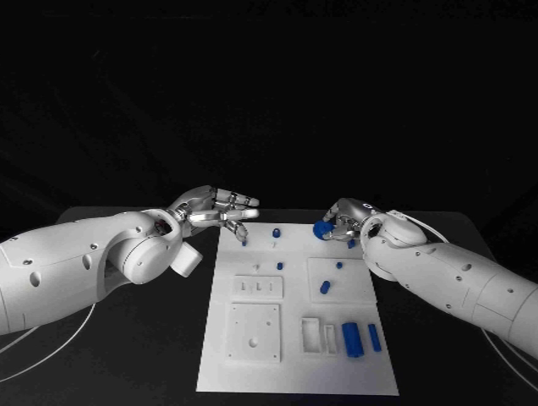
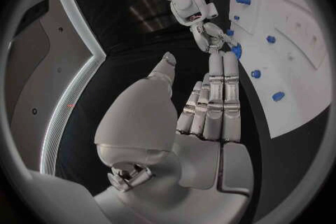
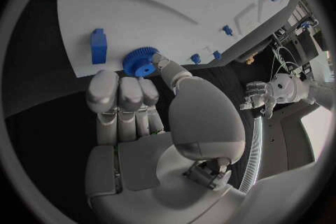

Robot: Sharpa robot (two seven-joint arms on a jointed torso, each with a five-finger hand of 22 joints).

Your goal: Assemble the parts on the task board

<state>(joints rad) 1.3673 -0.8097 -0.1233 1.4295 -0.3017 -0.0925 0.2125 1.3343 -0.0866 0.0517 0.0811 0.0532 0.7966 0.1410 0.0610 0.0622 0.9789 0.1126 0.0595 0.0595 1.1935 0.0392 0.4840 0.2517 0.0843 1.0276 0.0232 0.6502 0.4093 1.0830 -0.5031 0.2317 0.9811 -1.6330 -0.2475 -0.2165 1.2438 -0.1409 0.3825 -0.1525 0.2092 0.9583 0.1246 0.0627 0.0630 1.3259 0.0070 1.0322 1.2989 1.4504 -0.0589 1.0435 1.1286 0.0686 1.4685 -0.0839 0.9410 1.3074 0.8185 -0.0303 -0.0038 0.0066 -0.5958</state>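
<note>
Right hand [image 3: 150, 117] pinches the blue gear [image 3: 140, 61] at the task board [image 1: 296, 372]'s one o'clock corner; I keep it level. Left hand [image 1: 214, 210] hovers, fingers spread, holding nothing.

A: Where does the head view look from?

B: From above, facing down the long white rectangular task board [image 1: 296, 338] on the black table [image 1: 123, 355], taking in both arms from some way off.

A: And the wrist cameras?

B: Each sits close behind its own silver hand, left hand [image 2: 210, 106] and right hand [image 3: 129, 103], facing the board's far end. Both share the blue toothed gear [image 3: 140, 61] there with the head view.
</note>
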